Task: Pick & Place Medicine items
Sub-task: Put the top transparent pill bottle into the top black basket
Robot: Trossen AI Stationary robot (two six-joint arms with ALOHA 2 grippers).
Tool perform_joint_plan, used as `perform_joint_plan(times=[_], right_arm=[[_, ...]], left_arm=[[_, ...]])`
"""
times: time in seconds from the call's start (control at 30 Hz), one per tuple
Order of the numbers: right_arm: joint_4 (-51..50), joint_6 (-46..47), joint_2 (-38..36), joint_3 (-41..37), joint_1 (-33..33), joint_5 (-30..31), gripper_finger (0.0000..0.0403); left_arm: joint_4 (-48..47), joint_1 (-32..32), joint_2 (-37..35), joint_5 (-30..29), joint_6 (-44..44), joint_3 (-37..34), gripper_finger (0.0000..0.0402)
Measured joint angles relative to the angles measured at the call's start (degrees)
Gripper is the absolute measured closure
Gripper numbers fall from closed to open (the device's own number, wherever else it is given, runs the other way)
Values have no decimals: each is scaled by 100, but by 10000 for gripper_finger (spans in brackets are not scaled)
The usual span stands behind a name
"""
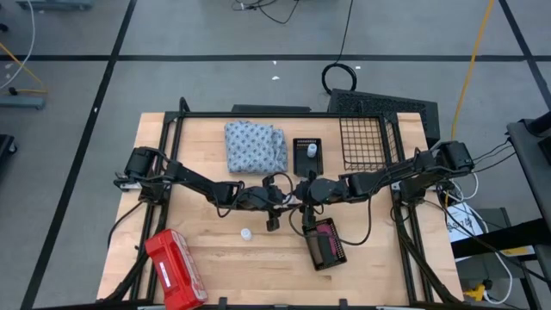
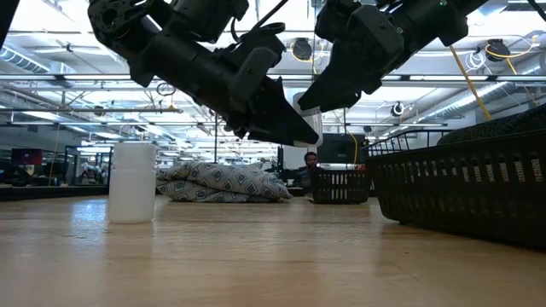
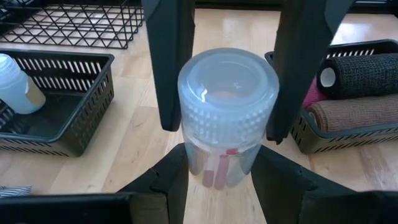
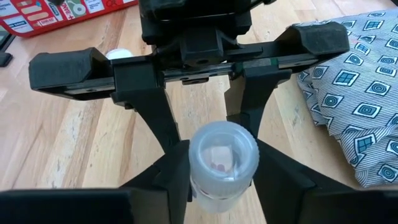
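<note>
Both grippers meet above the table's middle and share one small clear bottle (image 3: 227,93) with a ribbed pale cap and a pink-red mark on its body. My left gripper (image 3: 217,171) and my right gripper (image 4: 222,177) face each other. A second white bottle (image 1: 245,233) stands upright on the table near the left gripper. A third one (image 3: 15,84) lies in a small black basket (image 1: 307,153). The black tube (image 3: 360,73), the brown tube (image 3: 354,112) and the pink-red tube (image 3: 314,93) lie in another black basket (image 1: 325,244). My left gripper pinches the bottle's body (image 3: 217,168) below the cap between its two fingers. The bottle is lifted clear of the table, its cap turned toward the left wrist camera. My right gripper comes from the opposite side. Its fingers (image 3: 171,93) lie against the ribbed cap's sides (image 3: 186,115), one on each side.
A blue-white patterned cloth (image 1: 255,145) lies at the far side. A wire basket (image 1: 368,142) stands at the far right. A red plastic case (image 1: 175,267) sits at the near left corner. Bare wood lies between the case and the basket of tubes.
</note>
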Motion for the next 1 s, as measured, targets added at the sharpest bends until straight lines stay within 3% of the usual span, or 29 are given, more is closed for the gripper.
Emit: perform_joint_plan(times=[0.3,0.7,1.0], right_arm=[[-20,5,-65,-7,-16,0,273],[-367,24,-857,-15,-501,-85,271],[-562,26,-1182,-4,-765,199,271]], left_arm=[[16,0,0,22,-8,0,243],[42,37,-317,-199,-247,11,186],[-150,6,-486,-497,-230,-14,172]])
